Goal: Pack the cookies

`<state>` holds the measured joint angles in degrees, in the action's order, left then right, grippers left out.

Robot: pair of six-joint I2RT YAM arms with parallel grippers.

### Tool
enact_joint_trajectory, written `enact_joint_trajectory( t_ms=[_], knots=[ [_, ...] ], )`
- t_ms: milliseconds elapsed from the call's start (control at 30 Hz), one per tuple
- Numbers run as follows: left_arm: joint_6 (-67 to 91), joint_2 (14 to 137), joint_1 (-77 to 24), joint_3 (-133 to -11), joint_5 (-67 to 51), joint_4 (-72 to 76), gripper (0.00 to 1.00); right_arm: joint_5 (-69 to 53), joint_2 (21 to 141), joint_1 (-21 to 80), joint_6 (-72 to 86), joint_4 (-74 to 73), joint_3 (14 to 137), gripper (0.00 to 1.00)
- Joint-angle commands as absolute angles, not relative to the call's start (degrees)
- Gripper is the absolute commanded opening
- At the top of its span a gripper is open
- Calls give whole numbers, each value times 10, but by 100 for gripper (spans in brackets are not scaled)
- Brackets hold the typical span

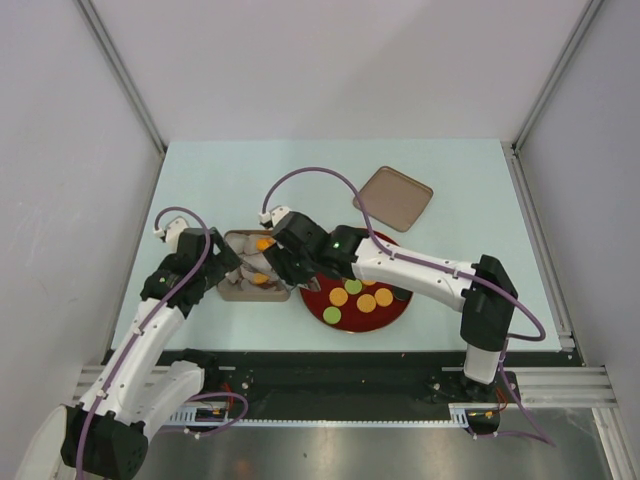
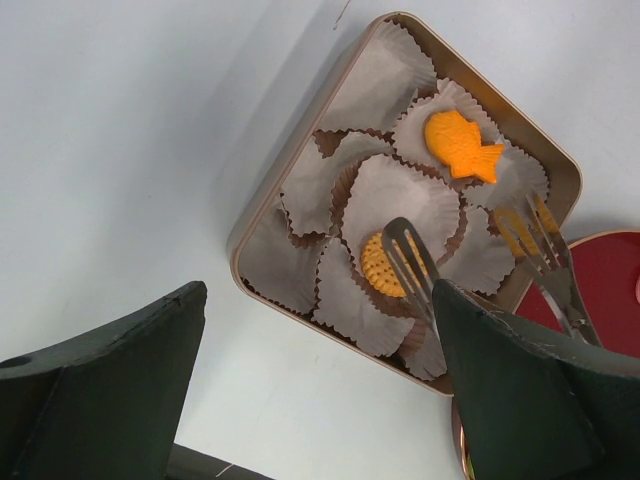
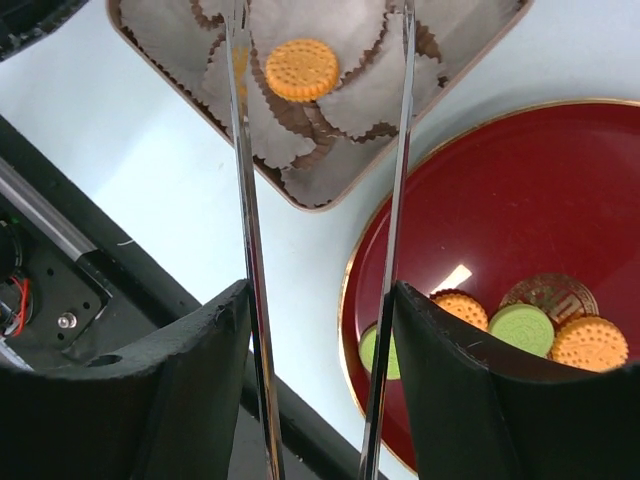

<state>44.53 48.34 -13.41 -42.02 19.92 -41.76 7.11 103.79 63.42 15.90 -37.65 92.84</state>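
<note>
You are looking at the left arm (image 1: 142, 345) and the right arm (image 1: 410, 268), both wearing white shells with black joints. A thin purple cable (image 1: 312, 169) is running along each one. A green light (image 1: 338, 243) is glowing on the right wrist. The fingers (image 3: 130, 400) are showing as matte dark wedges.

On my feed the pale green table (image 1: 450, 180) carries a tan square tin (image 1: 240, 294) lined with crumpled paper cups (image 2: 400, 195). Just right of it sits a dark-red plate (image 3: 520, 200) (gold-rimmed). A flat brown lid (image 1: 394, 197) lies beyond the plate. Thin steel tongs (image 3: 245, 200) reach over the tin.
</note>
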Motion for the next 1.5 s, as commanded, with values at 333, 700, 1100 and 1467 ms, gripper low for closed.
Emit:
enact_joint_trajectory(
  t_ms=[333, 700, 1100, 1467],
  knots=[
    [440, 497, -130, -422, 172, -396, 100, 213, 840, 528, 187, -445, 803, 59],
    [441, 526, -130, -424, 149, -381, 100, 200, 835, 458, 209, -445, 725, 57],
    [441, 537, -130, -418, 145, -375, 100, 172, 857, 442, 212, -421, 693, 57],
    [442, 534, -130, -410, 144, -373, 100, 142, 874, 446, 221, -394, 680, 56]
  ],
)
